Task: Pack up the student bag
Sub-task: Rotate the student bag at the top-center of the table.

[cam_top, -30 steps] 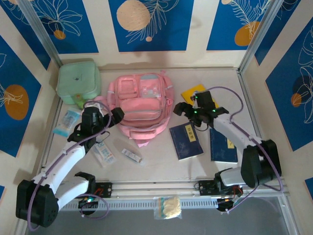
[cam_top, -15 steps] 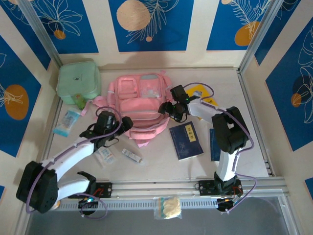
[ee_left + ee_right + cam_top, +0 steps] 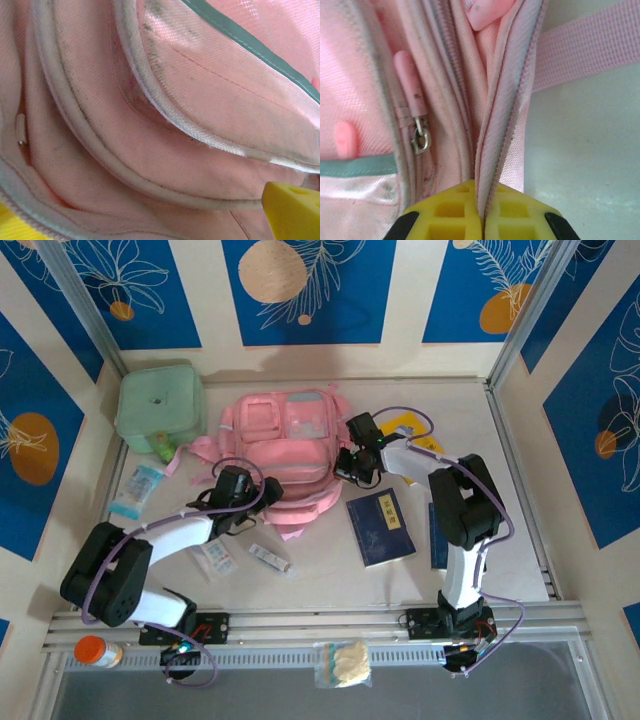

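The student bag (image 3: 285,450), a large pink backpack, lies flat at the table's middle back. My right gripper (image 3: 350,462) is at its right edge. In the right wrist view the yellow fingers (image 3: 452,212) of the right gripper (image 3: 481,200) are shut on a raised fold of the student bag's (image 3: 445,75) zip edge, with a pink zip pull (image 3: 412,95) to the left. My left gripper (image 3: 245,498) presses against the bag's lower left corner. In the left wrist view the left gripper (image 3: 150,220) is open, one yellow fingertip (image 3: 295,210) at each side of the student bag's (image 3: 165,115) fabric.
A mint-green soft case (image 3: 160,405) sits at the back left. A blue book (image 3: 380,527) lies right of the bag, a second blue book (image 3: 437,530) partly behind the right arm, a yellow book (image 3: 405,428) beyond. Small packets (image 3: 138,490) (image 3: 215,558) (image 3: 268,557) lie front left.
The right gripper swung left to the bag's right edge and closed on its zip edge. The left gripper slid right and forward to the bag's lower left corner, staying open.
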`<control>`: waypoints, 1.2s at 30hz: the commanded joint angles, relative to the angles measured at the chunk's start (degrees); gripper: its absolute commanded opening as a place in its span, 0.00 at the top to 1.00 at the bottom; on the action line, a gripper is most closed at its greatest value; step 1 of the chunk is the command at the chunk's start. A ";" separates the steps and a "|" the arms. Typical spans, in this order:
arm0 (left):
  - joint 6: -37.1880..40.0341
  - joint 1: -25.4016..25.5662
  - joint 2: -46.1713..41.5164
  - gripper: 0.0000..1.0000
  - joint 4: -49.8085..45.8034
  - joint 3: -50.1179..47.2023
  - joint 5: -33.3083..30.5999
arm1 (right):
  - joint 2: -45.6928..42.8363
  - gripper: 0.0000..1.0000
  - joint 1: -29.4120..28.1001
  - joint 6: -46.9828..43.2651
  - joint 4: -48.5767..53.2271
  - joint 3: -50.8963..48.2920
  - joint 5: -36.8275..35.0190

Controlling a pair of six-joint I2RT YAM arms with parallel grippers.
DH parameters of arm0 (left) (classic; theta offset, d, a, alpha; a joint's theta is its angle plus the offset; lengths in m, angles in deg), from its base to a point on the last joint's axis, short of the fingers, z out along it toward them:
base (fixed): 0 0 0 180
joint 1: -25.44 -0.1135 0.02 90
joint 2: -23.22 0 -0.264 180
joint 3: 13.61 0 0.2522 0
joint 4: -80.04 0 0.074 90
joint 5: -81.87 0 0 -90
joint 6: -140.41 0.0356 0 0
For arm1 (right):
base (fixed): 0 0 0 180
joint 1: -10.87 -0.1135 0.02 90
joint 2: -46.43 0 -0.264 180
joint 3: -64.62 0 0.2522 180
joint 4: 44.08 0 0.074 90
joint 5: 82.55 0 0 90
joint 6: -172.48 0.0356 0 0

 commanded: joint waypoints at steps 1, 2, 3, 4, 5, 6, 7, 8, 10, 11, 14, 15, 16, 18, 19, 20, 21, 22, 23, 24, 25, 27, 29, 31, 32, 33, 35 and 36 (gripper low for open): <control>0.90 -0.07 1.17 0.00 5.37 2.39 -4.57 | -7.00 1.00 -1.54 -2.98 -0.03 1.38 4.72; 1.67 -0.26 1.52 0.01 5.06 3.42 -5.52 | -8.52 1.00 -2.43 -3.17 0.12 0.55 4.39; 2.86 -0.36 1.91 0.00 4.85 4.61 -6.06 | -9.95 1.00 -3.37 -3.02 0.35 -0.28 3.75; 3.89 -0.44 2.42 0.01 4.32 6.00 -6.61 | -11.27 1.00 -4.20 -2.73 0.46 -1.03 3.39; 4.71 -0.64 3.07 0.01 3.01 7.71 -7.17 | -12.54 1.00 -5.01 -2.26 0.46 -1.91 3.35; 5.27 -1.07 3.91 0.01 2.06 9.34 -7.41 | -13.61 1.00 -5.87 -1.54 0.76 -2.72 3.33; 5.87 -1.45 4.59 0.01 1.73 10.51 -7.37 | -14.54 1.00 -6.69 -0.82 1.11 -3.39 2.84; 6.38 -2.02 5.31 0.00 1.51 11.75 -7.25 | -15.49 1.00 -7.83 0.27 0.95 -4.37 2.14; 7.11 -3.29 6.23 0.01 1.44 13.61 -6.77 | -16.41 1.00 -9.93 2.04 0.59 -5.59 1.03; 7.67 -3.94 6.71 0.01 1.45 14.57 -6.10 | -16.55 1.00 -11.27 2.87 0.85 -5.86 -0.51; 10.26 -5.97 8.33 0.01 -0.54 17.98 -3.76 | -15.85 0.98 -14.69 6.34 -1.66 -7.70 -3.07; 10.83 -6.52 8.58 0.00 -1.49 18.77 -3.52 | -15.37 0.93 -15.38 7.14 -4.20 -8.52 -2.35; 11.48 -6.95 8.57 0.01 -1.70 19.03 -3.32 | -14.56 0.88 -16.06 7.32 -6.20 -8.78 -2.00; 12.57 -7.87 8.15 0.00 -3.12 18.86 -3.56 | -13.43 0.79 -16.23 7.04 -6.12 -7.46 -2.21; 12.87 -8.49 7.73 0.01 -4.30 18.85 -3.28 | -13.35 0.75 -15.98 6.80 -5.24 -6.55 -1.85; 13.39 -9.12 6.99 0.01 -5.90 18.93 -2.62 | -13.87 0.68 -15.78 6.36 -4.31 -6.01 -1.40; 14.09 -9.69 5.94 0.01 -8.26 19.12 -2.41 | -15.10 0.58 -15.60 5.84 -3.79 -6.08 -1.02; 14.74 -9.88 4.83 0.01 -9.96 19.21 -2.98 | -16.37 0.50 -15.54 5.38 -3.45 -6.38 -0.64; 15.62 -9.90 3.30 0.00 -12.20 19.05 -3.87 | -17.93 0.41 -15.42 4.45 -2.39 -6.79 -0.10; 16.30 -9.92 1.75 0.01 -13.84 18.53 -4.18 | -19.54 0.34 -15.05 4.03 -0.60 -7.23 0.03; 16.78 -9.92 0.38 0.00 -15.11 17.99 -3.95 | -20.88 0.31 -14.46 3.93 0.79 -7.86 0.24; 17.02 -9.88 -2.90 0.01 -18.24 16.46 -2.98 | -23.94 0.25 -11.95 3.89 2.39 -10.36 2.05; 15.45 -9.66 -6.27 0.00 -18.99 14.02 -1.11 | -25.83 0.23 -8.04 3.42 4.68 -12.03 3.92; 14.79 -8.91 -9.39 0.01 -17.88 11.80 1.44 | -27.08 0.23 -3.76 2.85 6.42 -13.33 4.09; 13.91 -8.27 -10.64 0.01 -18.82 11.35 1.49 | -27.48 0.23 -1.41 2.46 6.10 -14.19 5.17; 12.96 -7.45 -11.74 0.00 -19.40 10.95 1.65 | -27.62 0.22 0.52 1.87 5.35 -14.87 6.62; 11.44 -5.45 -13.28 0.00 -19.26 10.19 2.42 | -26.64 0.22 4.17 1.02 5.15 -15.25 7.33; 10.28 -3.93 -13.98 0.01 -19.28 9.84 2.22 | -25.44 0.22 5.95 0.44 5.20 -14.86 7.90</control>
